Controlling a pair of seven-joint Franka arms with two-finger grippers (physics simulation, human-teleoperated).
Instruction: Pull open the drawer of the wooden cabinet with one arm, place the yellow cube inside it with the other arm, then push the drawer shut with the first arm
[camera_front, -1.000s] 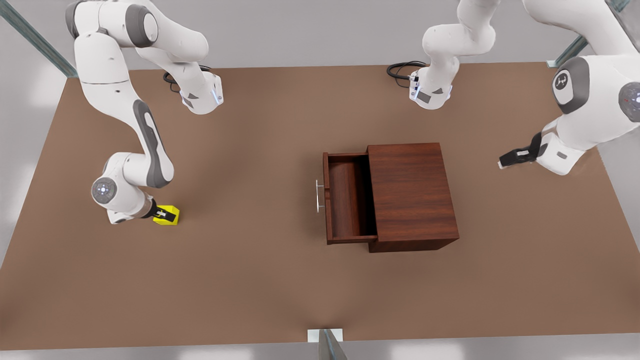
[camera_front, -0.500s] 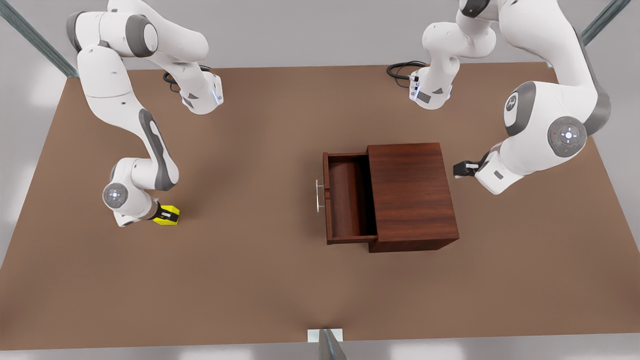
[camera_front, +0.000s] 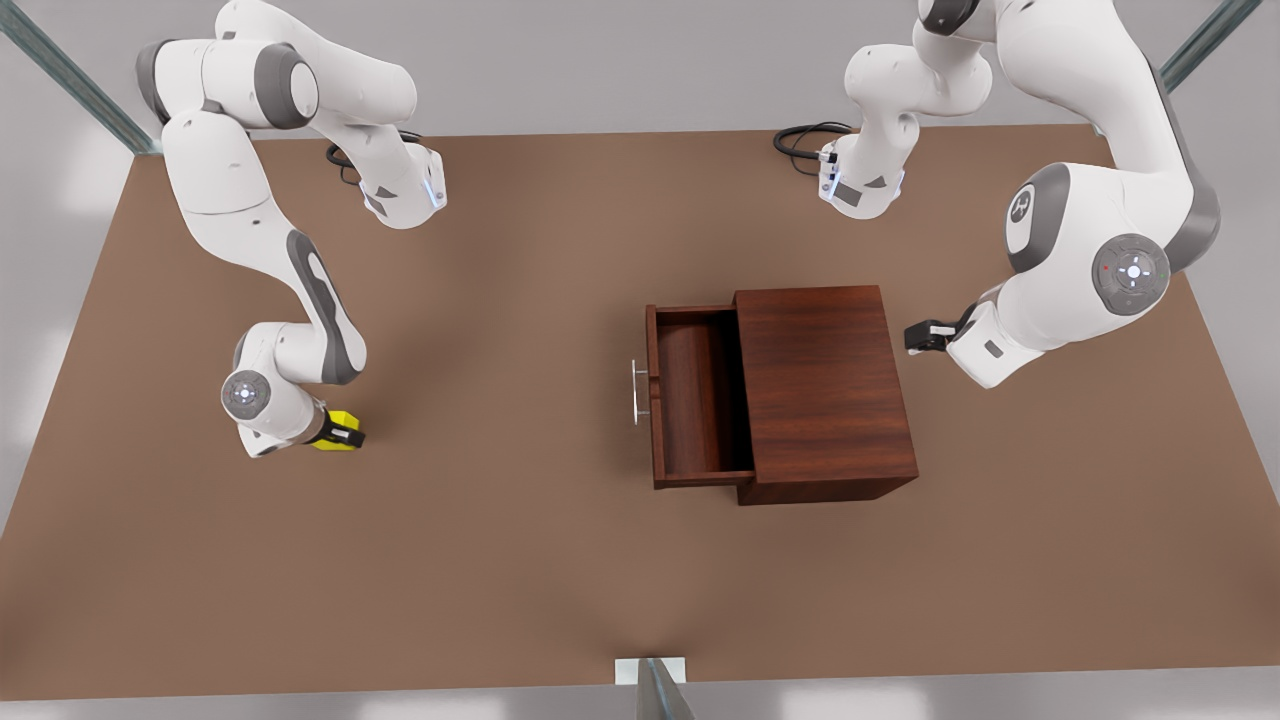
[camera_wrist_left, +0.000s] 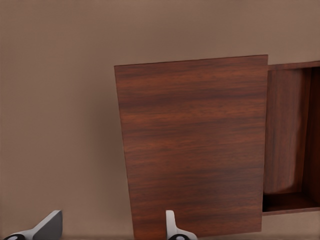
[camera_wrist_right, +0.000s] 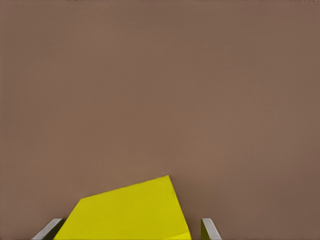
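The wooden cabinet (camera_front: 820, 385) (camera_wrist_left: 195, 145) stands right of the table's middle. Its drawer (camera_front: 695, 385) (camera_wrist_left: 290, 140) is pulled out toward the front view's left, and the tray is empty behind the silver handle (camera_front: 636, 392). The yellow cube (camera_front: 344, 417) (camera_wrist_right: 130, 212) lies on the table at the front view's left. My right gripper (camera_front: 345, 432) (camera_wrist_right: 129, 227) is low over it, open, one finger on each side and a small gap at one finger. My left gripper (camera_front: 915, 338) (camera_wrist_left: 111, 227) hovers open just behind the cabinet's back edge, holding nothing.
The brown table (camera_front: 500, 560) has bare surface between the cube and the drawer. Both arm bases and their black cables (camera_front: 805, 140) sit along the far edge. A metal post (camera_front: 655, 690) stands at the near edge.
My left arm swung in from the front view's right to the cabinet's back edge, then held still. My right arm's wrist crept slightly toward the cube, covering more of it.
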